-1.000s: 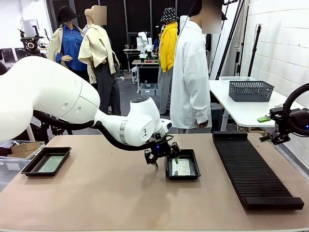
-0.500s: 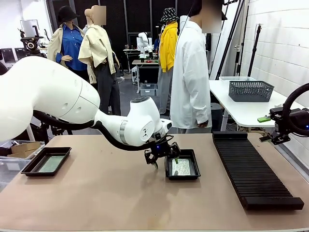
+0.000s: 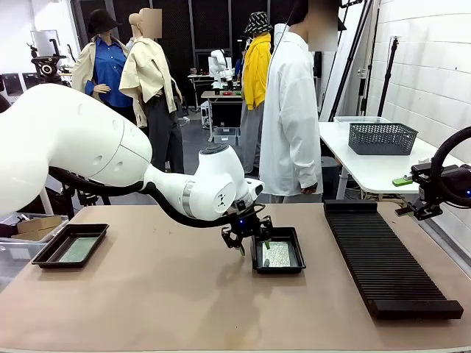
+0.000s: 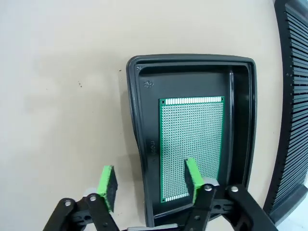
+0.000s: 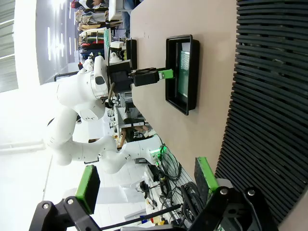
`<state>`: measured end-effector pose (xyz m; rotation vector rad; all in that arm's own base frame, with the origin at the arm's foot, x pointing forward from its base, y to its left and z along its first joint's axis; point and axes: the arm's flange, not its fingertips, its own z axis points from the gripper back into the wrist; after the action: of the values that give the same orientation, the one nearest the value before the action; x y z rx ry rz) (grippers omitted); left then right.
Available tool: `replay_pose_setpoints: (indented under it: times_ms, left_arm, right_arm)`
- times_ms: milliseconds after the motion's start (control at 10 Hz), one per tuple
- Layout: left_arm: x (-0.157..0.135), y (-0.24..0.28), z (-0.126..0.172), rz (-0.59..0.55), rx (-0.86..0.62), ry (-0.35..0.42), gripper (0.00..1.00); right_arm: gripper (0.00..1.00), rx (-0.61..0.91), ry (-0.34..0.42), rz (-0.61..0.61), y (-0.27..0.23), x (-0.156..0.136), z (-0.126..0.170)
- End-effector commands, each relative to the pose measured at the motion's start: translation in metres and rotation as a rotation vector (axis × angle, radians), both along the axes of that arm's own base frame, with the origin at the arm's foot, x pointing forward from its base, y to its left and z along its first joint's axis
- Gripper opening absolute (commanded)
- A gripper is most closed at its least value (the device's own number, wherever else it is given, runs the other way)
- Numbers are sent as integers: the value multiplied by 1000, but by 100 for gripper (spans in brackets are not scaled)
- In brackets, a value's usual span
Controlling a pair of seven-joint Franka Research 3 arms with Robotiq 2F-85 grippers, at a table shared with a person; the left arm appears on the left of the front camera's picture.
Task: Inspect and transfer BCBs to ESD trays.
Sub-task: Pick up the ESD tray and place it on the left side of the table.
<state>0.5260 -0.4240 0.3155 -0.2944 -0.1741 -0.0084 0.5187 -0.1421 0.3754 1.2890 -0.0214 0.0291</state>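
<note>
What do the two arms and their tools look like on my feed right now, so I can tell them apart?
The left arm is glossy white with bulky rounded joints, a grey ring at the wrist and a small blue light near its black tool. That tool's fingers carry bright green pads on black linkages. The right tool is black too, with a green pad and a looping black cable.

The ESD tray is glossy black plastic with a faint sheen along its rim. The BCB in it is matt green, its face finely dotted with holes. The table is smooth, matt beige. The slotted rack is dull black and ribbed.
</note>
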Motion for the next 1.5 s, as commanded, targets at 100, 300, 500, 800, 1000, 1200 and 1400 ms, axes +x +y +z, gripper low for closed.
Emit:
replay_pose_setpoints:
  times_ms: [100,300,500,800,1000,1200,1400]
  left_arm:
    - [-4,3,3,-24,24,-21,19]
    - [-3,7,0,-17,17,-12,0]
    - [-3,11,-1,-24,13,3,0]
    - [-5,12,1,-27,25,17,0]
    - [0,4,-2,-10,9,-1,0]
    - [0,4,-2,-10,9,-1,0]
    - [0,3,-1,-11,10,1,0]
  right_arm:
    - [100,-3,8,-14,1,0,2]
    - [100,-3,8,-14,1,0,2]
    - [100,-3,8,-14,1,0,2]
    - [100,-3,8,-14,1,0,2]
    - [100,-3,8,-14,1,0,2]
    - [100,-3,8,-14,1,0,2]
    - [100,-3,8,-14,1,0,2]
